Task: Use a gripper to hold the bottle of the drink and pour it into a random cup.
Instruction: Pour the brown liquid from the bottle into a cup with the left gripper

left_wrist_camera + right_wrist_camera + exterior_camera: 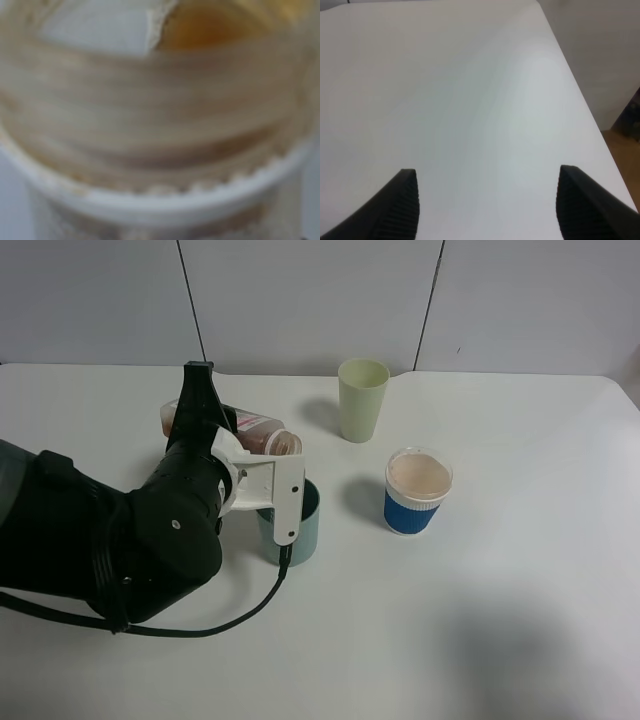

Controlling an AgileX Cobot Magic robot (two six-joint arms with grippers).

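Table (520,640) is showing open room front and right. Left gripper (205,425) is clamping the bottle (255,432), tipped near-horizontal, mouth hanging over the rim of the teal cup (305,525). Right gripper (485,205) is hovering with jaws spread, near the table edge.

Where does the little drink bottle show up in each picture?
Exterior high: the bottle lies tipped, left of middle, held by the left gripper, mouth near the teal cup.
Left wrist: the bottle fills the picture, blurred, ribbed neck close up.
Right wrist: not in it.
Shared landmark: the white table, high and right-wrist views.
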